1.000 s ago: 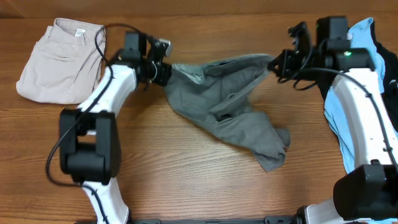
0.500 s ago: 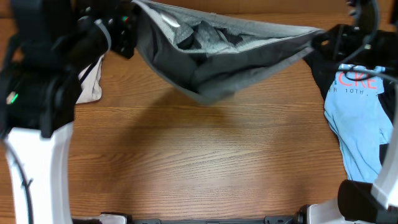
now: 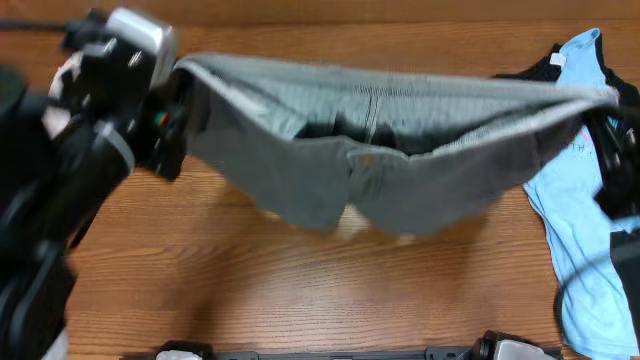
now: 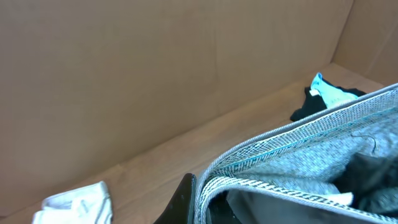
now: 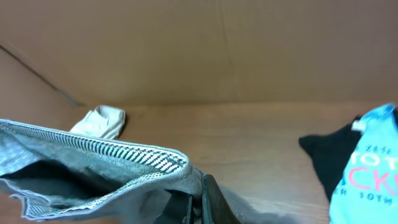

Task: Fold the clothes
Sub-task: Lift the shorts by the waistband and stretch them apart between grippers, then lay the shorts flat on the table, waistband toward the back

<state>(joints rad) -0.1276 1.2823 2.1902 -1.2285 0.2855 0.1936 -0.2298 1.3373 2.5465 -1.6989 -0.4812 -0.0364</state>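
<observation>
Dark grey shorts (image 3: 380, 170) hang above the worktop (image 3: 300, 290), waistband (image 3: 400, 85) stretched from left edge to right edge. Left gripper (image 4: 194, 198) and right gripper (image 5: 198, 198) each pinch one waistband end. Fabric appears light and limp; waistband corners likely give the firmest hold.

The light blue T-shirt (image 5: 379, 155) has words on it. In the right wrist view, big red letters run off the edge of the picture, so that word cannot be read whole. Under them is a line of small letters that ends in "10TH". From overhead, only "TH" shows on the shirt (image 3: 580, 240). Above the big red letters, pale letters "TOT" can also be read.
</observation>
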